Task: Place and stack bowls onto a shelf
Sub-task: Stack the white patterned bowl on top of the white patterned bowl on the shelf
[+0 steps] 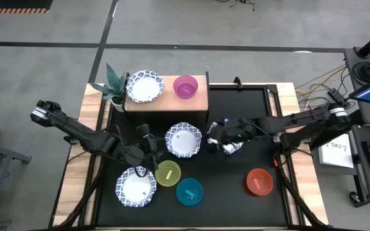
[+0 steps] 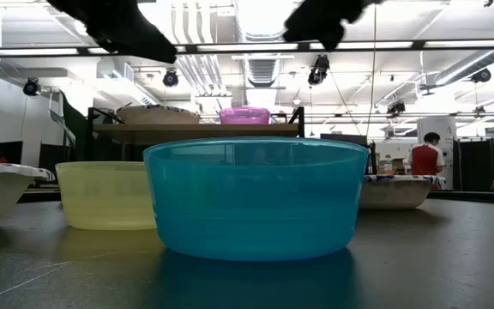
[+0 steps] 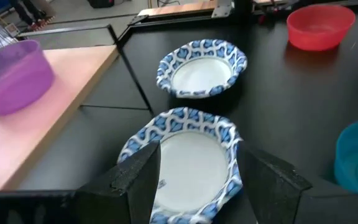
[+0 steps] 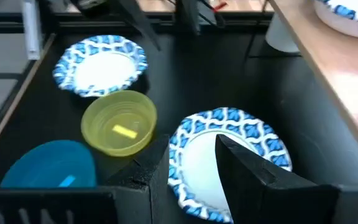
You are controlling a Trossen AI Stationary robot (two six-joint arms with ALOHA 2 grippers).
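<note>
The light-wood shelf (image 1: 198,96) carries a blue-rimmed white bowl (image 1: 144,86) and the purple bowl (image 1: 185,86). On the black mat stand a blue-rimmed bowl (image 1: 183,140), another (image 1: 135,187) near the front, the yellow-green (image 1: 168,173), teal (image 1: 189,192) and red (image 1: 259,181) bowls. A further blue-rimmed bowl (image 3: 201,59) sits mostly hidden under my right arm. My left gripper (image 1: 151,146) is open just left of the middle bowl (image 3: 191,168), above the mat. My right gripper (image 1: 212,136) is open on that bowl's right (image 4: 229,162), raised above it.
A potted plant (image 1: 115,86) stands at the shelf's left end. The yellow-green and teal bowls crowd the near side of the middle bowl. Bare mat (image 1: 236,109) lies to the right of the shelf. Cables and a desk lie beyond the table's right edge.
</note>
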